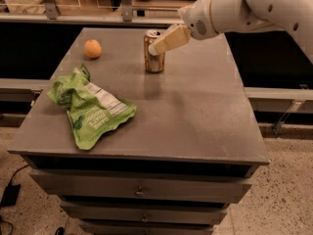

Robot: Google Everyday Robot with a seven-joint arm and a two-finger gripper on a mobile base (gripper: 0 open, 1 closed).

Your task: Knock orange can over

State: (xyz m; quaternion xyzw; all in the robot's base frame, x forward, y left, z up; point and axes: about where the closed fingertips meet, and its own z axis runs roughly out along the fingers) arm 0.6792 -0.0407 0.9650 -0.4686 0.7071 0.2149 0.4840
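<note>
A: Nearest on the bench (pixel 195 131) lies a crumpled green snack bag (pixel 90 106); farther back, an orange (pixel 92 48). And the orange can (pixel 154 62)?

B: It stands upright at the far middle, with the claw (pixel 160 44) near its upper side. Whether the claw is open or closed, one cannot tell.

A: How will it handle?

B: Probably light, stiff and slick. A push near the rim should tip it.

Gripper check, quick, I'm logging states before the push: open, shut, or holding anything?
Gripper: cannot be told from this view; it sits near the upper part of the upright orange can.
</note>
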